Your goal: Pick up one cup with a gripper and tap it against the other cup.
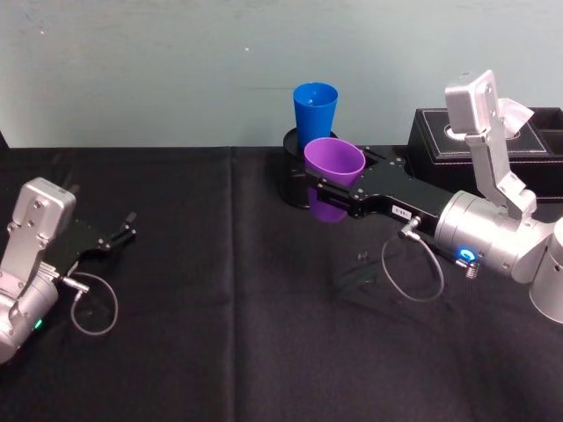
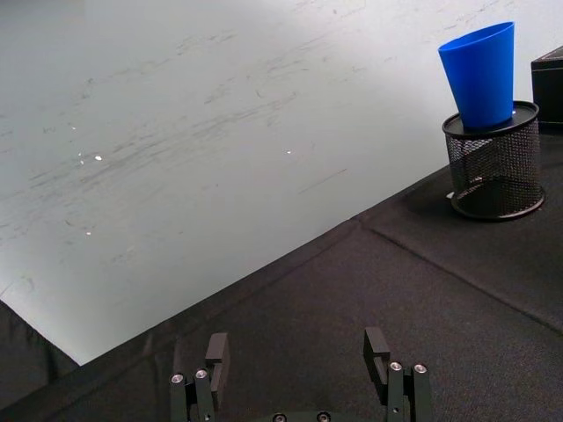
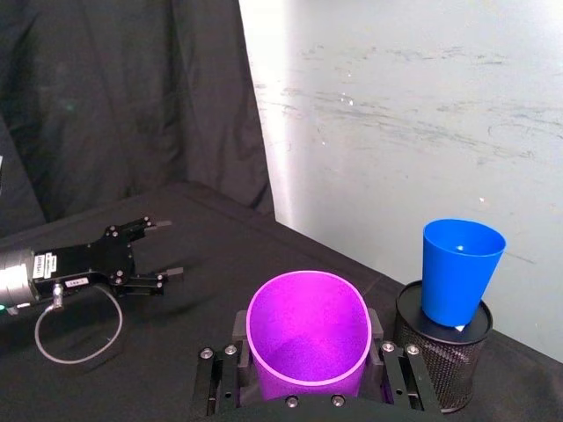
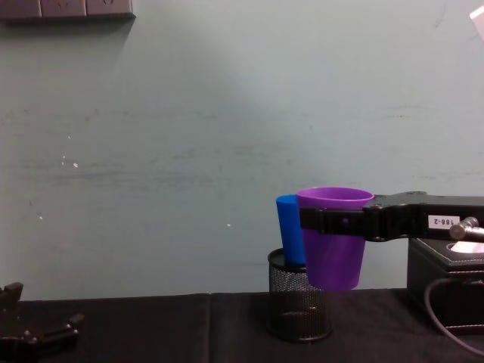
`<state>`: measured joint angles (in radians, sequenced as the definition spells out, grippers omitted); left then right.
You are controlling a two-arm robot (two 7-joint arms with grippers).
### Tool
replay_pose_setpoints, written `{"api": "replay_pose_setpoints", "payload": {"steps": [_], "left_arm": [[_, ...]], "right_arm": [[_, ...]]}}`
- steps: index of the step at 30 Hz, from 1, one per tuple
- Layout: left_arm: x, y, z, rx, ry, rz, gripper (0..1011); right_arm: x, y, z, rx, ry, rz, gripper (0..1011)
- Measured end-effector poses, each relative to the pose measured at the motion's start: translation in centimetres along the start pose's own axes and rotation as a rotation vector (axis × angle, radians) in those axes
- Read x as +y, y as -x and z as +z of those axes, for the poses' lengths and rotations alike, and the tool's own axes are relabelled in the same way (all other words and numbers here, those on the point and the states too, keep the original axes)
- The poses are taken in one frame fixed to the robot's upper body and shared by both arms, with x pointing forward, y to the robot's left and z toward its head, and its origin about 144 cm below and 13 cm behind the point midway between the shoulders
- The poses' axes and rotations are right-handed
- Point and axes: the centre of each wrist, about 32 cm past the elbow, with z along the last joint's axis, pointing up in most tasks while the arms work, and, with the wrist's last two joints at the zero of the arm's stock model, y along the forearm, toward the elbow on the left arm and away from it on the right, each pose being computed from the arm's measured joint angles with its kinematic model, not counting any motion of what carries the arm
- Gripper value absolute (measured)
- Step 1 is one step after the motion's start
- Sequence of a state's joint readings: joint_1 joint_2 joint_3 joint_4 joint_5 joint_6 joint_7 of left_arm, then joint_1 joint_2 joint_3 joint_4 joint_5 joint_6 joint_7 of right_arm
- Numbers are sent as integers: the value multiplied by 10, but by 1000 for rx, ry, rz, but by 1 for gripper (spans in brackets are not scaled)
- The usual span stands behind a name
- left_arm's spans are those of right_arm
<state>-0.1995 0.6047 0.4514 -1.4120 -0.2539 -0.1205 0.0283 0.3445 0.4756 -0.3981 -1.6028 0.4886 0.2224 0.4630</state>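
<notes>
The purple cup (image 1: 334,163) hangs upright above the black table, with my right gripper (image 1: 328,188) shut on its sides. The right wrist view shows the black jaws on either side of the purple cup (image 3: 308,334). The blue cup (image 1: 315,110) stands upright on an upturned black mesh pen holder (image 1: 293,141) at the back of the table. The purple cup (image 4: 333,242) is just in front of the blue cup (image 4: 287,227) at about the same height, and the right wrist view shows a gap between them. My left gripper (image 1: 130,226) rests open and empty at the far left.
A black box (image 1: 528,132) sits at the back right, behind the right arm. The black cloth (image 1: 237,334) covers the table between the two arms. A pale wall stands close behind the mesh holder (image 4: 299,310).
</notes>
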Motion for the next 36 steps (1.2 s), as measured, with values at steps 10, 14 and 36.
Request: {"api": "replay_pose_setpoints", "payload": {"steps": [10, 14, 36], "left_arm": [[0, 0, 0, 0, 0, 0, 1000], [0, 0, 0, 0, 0, 0, 1000], [0, 0, 0, 0, 0, 0, 1000]], "right_arm": [[0, 0, 0, 0, 0, 0, 724], [0, 0, 0, 0, 0, 0, 724], [0, 0, 0, 0, 0, 0, 724]]}}
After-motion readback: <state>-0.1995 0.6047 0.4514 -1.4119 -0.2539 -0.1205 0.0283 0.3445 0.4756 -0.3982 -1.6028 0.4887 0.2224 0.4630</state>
